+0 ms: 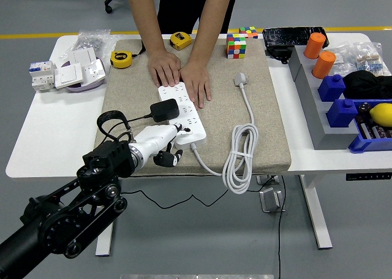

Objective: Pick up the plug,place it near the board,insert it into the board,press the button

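A white power strip (187, 116) lies on the grey mat (269, 119). A black plug (164, 110) sits in a socket on its left side, its black cord looping off to the left. My left hand (165, 145) is at the strip's near end, its white palm tilted and its dark fingers (167, 159) curled under. One fingertip reaches to the strip's near left corner, close to the round button (189, 132). It holds nothing. A person's two hands (197, 83) press flat on the strip's far end.
The strip's white cable (240, 151) coils on the mat to the right and ends in a white plug (240, 79). Behind are two yellow tape measures (121, 59), a colour cube (236, 46) and white switch boxes (67, 74). Blue bins (343, 110) stand at the right.
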`<state>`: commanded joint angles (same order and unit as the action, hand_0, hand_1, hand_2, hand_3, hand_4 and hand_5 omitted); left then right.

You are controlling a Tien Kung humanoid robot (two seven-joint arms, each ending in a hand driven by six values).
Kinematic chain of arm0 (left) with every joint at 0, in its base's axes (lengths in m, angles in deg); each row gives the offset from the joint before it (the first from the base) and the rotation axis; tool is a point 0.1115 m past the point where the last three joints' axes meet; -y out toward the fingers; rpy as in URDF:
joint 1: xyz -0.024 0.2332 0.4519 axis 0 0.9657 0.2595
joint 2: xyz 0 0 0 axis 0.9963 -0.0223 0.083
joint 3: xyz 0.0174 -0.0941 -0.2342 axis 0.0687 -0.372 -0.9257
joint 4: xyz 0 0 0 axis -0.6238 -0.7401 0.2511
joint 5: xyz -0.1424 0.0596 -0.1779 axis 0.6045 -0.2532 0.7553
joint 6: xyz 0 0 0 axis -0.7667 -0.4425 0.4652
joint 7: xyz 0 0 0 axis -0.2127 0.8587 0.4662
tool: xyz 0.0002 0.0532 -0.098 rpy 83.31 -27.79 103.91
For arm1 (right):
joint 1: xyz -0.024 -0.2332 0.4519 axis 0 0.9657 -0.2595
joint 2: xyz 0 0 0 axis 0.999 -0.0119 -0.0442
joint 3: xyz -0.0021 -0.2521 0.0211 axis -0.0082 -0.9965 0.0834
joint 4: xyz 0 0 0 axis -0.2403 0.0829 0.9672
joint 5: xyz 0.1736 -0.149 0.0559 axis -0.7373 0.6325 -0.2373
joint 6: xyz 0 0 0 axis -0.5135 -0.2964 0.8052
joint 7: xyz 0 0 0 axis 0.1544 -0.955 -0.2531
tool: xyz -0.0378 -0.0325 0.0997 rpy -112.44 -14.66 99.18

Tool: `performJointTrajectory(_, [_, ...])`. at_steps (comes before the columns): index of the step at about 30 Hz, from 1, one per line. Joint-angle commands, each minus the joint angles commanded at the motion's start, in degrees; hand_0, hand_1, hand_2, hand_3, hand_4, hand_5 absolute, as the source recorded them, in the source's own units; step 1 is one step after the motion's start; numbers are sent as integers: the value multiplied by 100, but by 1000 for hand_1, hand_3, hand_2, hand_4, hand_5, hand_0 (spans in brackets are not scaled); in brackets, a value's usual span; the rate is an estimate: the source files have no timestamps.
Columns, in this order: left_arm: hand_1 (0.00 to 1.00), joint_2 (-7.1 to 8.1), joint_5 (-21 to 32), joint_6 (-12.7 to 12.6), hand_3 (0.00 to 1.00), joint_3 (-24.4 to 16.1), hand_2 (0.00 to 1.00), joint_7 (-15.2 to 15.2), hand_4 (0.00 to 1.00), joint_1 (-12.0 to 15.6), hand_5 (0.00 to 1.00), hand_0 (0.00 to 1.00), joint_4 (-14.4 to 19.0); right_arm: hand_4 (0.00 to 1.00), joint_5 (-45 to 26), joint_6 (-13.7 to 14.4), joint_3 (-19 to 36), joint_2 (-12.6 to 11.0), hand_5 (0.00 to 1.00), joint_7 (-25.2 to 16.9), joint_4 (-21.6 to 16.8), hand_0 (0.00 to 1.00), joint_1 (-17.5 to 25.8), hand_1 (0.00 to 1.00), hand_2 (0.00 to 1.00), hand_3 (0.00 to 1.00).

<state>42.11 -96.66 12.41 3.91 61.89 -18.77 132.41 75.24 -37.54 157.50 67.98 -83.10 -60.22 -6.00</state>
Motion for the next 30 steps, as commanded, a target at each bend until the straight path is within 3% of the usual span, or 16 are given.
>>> performJointTrajectory(11, [40, -88, -78, -95, 904, 46, 167, -61, 480, -177, 113, 140, -426, 998, -4, -1, 8, -3, 914, -5, 0, 971, -8, 914, 859, 858])
performJointTrajectory(30, [38, -132, -107, -75, 898, 90, 164, -51, 457, -231, 86, 138, -523, 998, 33, 8, 6, -15, 914, 11, 0, 971, -10, 914, 859, 857])
